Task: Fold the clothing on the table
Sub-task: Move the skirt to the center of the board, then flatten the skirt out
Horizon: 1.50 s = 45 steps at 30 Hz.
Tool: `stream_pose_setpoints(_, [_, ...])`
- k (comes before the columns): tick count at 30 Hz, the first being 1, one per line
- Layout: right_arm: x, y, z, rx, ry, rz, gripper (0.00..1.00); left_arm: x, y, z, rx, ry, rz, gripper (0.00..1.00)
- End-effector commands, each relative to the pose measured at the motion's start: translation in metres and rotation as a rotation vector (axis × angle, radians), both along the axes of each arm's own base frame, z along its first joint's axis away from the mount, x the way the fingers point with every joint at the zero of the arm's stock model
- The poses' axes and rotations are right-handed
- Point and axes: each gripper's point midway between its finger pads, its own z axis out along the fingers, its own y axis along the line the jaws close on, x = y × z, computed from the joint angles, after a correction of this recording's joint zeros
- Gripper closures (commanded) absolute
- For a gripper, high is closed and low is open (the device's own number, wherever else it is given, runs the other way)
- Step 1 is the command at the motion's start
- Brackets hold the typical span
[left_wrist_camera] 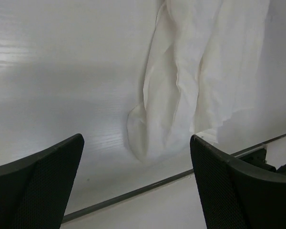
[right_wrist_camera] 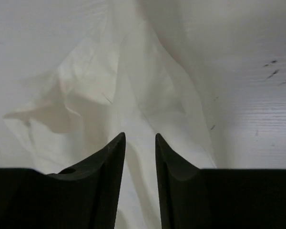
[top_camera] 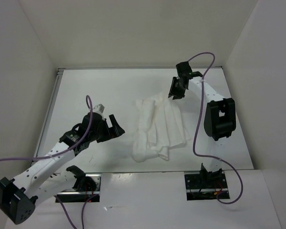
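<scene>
The clothing [top_camera: 158, 128] is a crumpled white garment, bunched into long folds in the middle of the table [top_camera: 95, 90]. My left gripper [top_camera: 115, 128] hovers just left of the garment's near end, open wide and holding nothing. From the left wrist, the clothing [left_wrist_camera: 181, 86] hangs down ahead of the left gripper [left_wrist_camera: 137, 137], and its lowest fold ends short of the fingers. My right gripper [top_camera: 175, 93] sits over the garment's far right corner. Seen from the right wrist, the right gripper [right_wrist_camera: 140, 136] has its jaws a narrow gap apart, open above the clothing [right_wrist_camera: 133, 81].
White upright walls close in the table on the left, back and right. The table's near metal edge [left_wrist_camera: 133, 193] runs just in front of the left fingers. The arm bases [top_camera: 81, 183] [top_camera: 205, 183] stand at the near edge, with purple cables looping from each arm.
</scene>
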Motion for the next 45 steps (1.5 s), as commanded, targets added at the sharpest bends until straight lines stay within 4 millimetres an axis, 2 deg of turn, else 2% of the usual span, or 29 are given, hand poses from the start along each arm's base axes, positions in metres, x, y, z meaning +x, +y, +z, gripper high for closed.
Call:
stream_pose_setpoints(1, [0.019, -0.023, 0.065, -0.094, -0.186, -0.097, 0.60, 0.028, -0.016, 0.018, 0.018, -0.079, -0.061, 0.02])
stream_pose_setpoints(2, [0.021, -0.033, 0.064, -0.144, -0.197, -0.121, 0.56, 0.036, -0.021, 0.020, 0.021, -0.093, -0.068, 0.02])
stream_pose_setpoints(3, [0.019, -0.037, 0.067, -0.161, -0.196, -0.132, 0.52, 0.042, -0.025, 0.008, 0.052, -0.069, -0.094, 0.02])
stream_pose_setpoints(4, [0.014, -0.040, 0.068, -0.177, -0.193, -0.130, 0.51, 0.047, -0.031, 0.005, 0.059, -0.067, -0.117, 0.02])
stream_pose_setpoints(5, [0.012, -0.043, 0.069, -0.192, -0.198, -0.127, 0.51, 0.061, -0.041, 0.018, 0.046, -0.111, -0.137, 0.02])
stream_pose_setpoints(6, [0.010, -0.048, 0.071, -0.212, -0.205, -0.142, 0.51, 0.071, -0.046, 0.001, 0.080, -0.075, -0.151, 0.02])
stream_pose_setpoints(8, [0.002, -0.052, 0.079, -0.217, -0.219, -0.150, 0.49, 0.090, -0.058, 0.001, 0.111, -0.093, -0.196, 0.03])
stream_pose_setpoints(9, [0.001, -0.053, 0.082, -0.218, -0.233, -0.145, 0.48, 0.109, -0.069, 0.003, 0.125, -0.101, -0.209, 0.03])
stream_pose_setpoints(12, [-0.006, -0.052, 0.092, -0.198, -0.261, -0.141, 0.47, 0.143, -0.076, 0.007, 0.168, -0.165, -0.181, 0.04])
stream_pose_setpoints(13, [-0.009, -0.053, 0.086, -0.208, -0.249, -0.130, 0.47, 0.156, -0.079, 0.008, 0.177, -0.174, -0.165, 0.05])
stream_pose_setpoints(15, [-0.013, -0.054, 0.092, -0.204, -0.262, -0.132, 0.47, 0.177, -0.065, 0.005, 0.214, -0.179, -0.080, 0.07])
stream_pose_setpoints(16, [-0.016, -0.055, 0.087, -0.208, -0.249, -0.130, 0.47, 0.181, -0.065, 0.004, 0.218, -0.190, -0.067, 0.07])
stream_pose_setpoints(17, [-0.018, -0.055, 0.087, -0.209, -0.248, -0.130, 0.47, 0.190, -0.059, 0.005, 0.201, -0.185, -0.009, 0.09])
stream_pose_setpoints(18, [-0.018, -0.056, 0.087, -0.214, -0.249, -0.123, 0.47, 0.195, -0.056, -0.004, 0.201, -0.166, 0.017, 0.16])
stream_pose_setpoints(19, [-0.018, -0.056, 0.087, -0.214, -0.249, -0.123, 0.47, 0.198, -0.048, -0.013, 0.207, -0.136, 0.049, 0.21])
stream_pose_setpoints(23, [-0.020, -0.054, 0.083, -0.210, -0.239, -0.116, 0.47, 0.209, -0.038, -0.043, 0.210, -0.045, 0.136, 0.40])
stream_pose_setpoints(24, [-0.020, -0.054, 0.083, -0.210, -0.239, -0.116, 0.47, 0.207, -0.041, -0.055, 0.207, -0.014, 0.127, 0.41])
stream_pose_setpoints(26, [-0.020, -0.054, 0.083, -0.210, -0.239, -0.116, 0.47, 0.214, -0.043, -0.059, 0.165, -0.012, 0.140, 0.42])
stream_pose_setpoints(27, [-0.020, -0.054, 0.083, -0.210, -0.239, -0.116, 0.47, 0.214, -0.042, -0.070, 0.153, 0.015, 0.139, 0.42])
stream_pose_setpoints(33, [-0.020, -0.054, 0.083, -0.210, -0.239, -0.116, 0.47, 0.220, -0.048, -0.085, 0.075, 0.052, 0.153, 0.42])
stream_pose_setpoints(34, [-0.020, -0.054, 0.083, -0.210, -0.239, -0.116, 0.47, 0.221, -0.051, -0.083, 0.055, 0.048, 0.154, 0.42])
stream_pose_setpoints(36, [-0.020, -0.054, 0.083, -0.210, -0.239, -0.116, 0.47, 0.221, -0.048, -0.095, 0.056, 0.078, 0.162, 0.42])
stream_pose_setpoints(37, [-0.022, -0.056, 0.079, -0.219, -0.231, -0.120, 0.47, 0.222, -0.051, -0.093, 0.039, 0.074, 0.161, 0.42])
stream_pose_setpoints(38, [-0.023, -0.057, 0.078, -0.222, -0.223, -0.119, 0.47, 0.221, -0.050, -0.104, 0.050, 0.095, 0.161, 0.49])
stream_pose_setpoints(41, [-0.023, -0.058, 0.078, -0.229, -0.224, -0.124, 0.47, 0.225, -0.056, -0.106, 0.038, 0.102, 0.145, 0.63])
stream_pose_setpoints(45, [-0.024, -0.060, 0.083, -0.234, -0.236, -0.131, 0.47, 0.227, -0.059, -0.114, 0.039, 0.119, 0.139, 0.67])
